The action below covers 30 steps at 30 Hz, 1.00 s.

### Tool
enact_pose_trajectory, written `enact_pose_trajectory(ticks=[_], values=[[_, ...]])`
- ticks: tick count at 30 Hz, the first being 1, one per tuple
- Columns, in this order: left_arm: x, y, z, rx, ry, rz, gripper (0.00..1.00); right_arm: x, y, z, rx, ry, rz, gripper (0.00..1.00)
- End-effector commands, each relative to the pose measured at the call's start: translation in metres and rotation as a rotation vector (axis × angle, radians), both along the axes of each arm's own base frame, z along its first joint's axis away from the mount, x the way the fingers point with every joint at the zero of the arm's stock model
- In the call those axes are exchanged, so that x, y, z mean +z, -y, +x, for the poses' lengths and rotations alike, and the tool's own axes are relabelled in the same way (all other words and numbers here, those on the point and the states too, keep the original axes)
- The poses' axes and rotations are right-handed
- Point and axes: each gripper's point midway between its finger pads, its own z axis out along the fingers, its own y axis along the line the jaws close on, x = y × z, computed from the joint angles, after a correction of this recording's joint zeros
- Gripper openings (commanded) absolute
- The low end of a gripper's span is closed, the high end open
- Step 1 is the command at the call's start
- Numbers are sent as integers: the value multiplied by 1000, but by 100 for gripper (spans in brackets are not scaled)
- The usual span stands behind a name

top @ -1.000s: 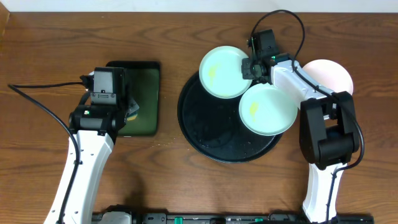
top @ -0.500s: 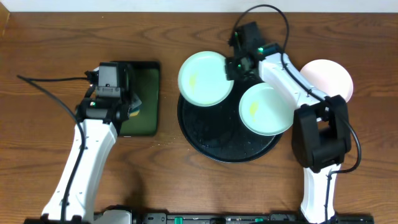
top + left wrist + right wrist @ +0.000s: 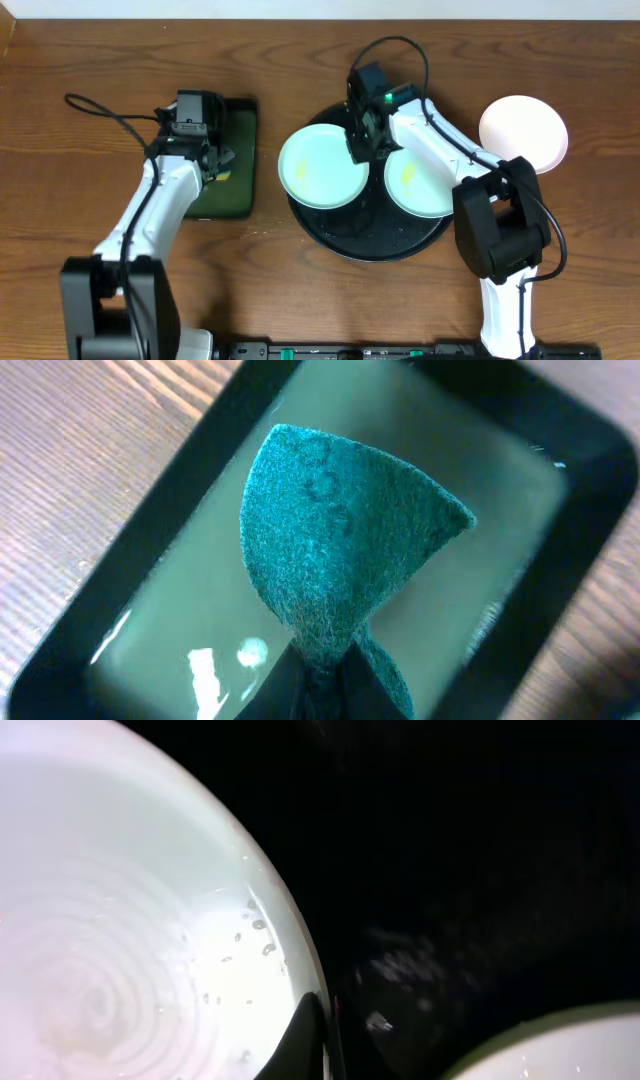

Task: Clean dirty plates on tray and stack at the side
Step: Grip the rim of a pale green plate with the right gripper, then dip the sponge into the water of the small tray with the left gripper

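L pincer [image 3: 322, 672] pinches fuzzy teal pad [image 3: 340, 550]; R pincer [image 3: 316, 1025] grips glossy round plate [image 3: 120, 920] rim.

Right claw [image 3: 360, 148], pinched on a plate [image 3: 320, 168] that lies to its left, has swung leftward, dragging that plate from the tray's [image 3: 345, 238] far edge to overhang the left rim. Left claw [image 3: 216, 166], its sponge [image 3: 340, 550] hanging beneath, has edged forward.
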Motion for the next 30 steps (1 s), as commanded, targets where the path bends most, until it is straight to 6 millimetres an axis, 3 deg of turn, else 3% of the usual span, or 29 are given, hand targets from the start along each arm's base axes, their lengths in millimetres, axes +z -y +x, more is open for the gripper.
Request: enact_pose_trajectory(ticks=[1, 12, 16, 25, 30], values=[[-12, -4, -4, 5, -30, 8, 8, -6, 11, -3, -12, 2, -51, 1], [-12, -4, -1, 5, -18, 8, 8, 5, 33, 9, -67, 12, -47, 1], [-11, -4, 1, 4, -9, 9, 8, 3, 43, -1, -29, -32, -73, 1], [-12, -4, 10, -17, 12, 18, 8, 4, 13, -12, 76, -51, 12, 1], [-40, -4, 16, -18, -28, 18, 8, 4, 2, -15, 101, -41, 16, 1]])
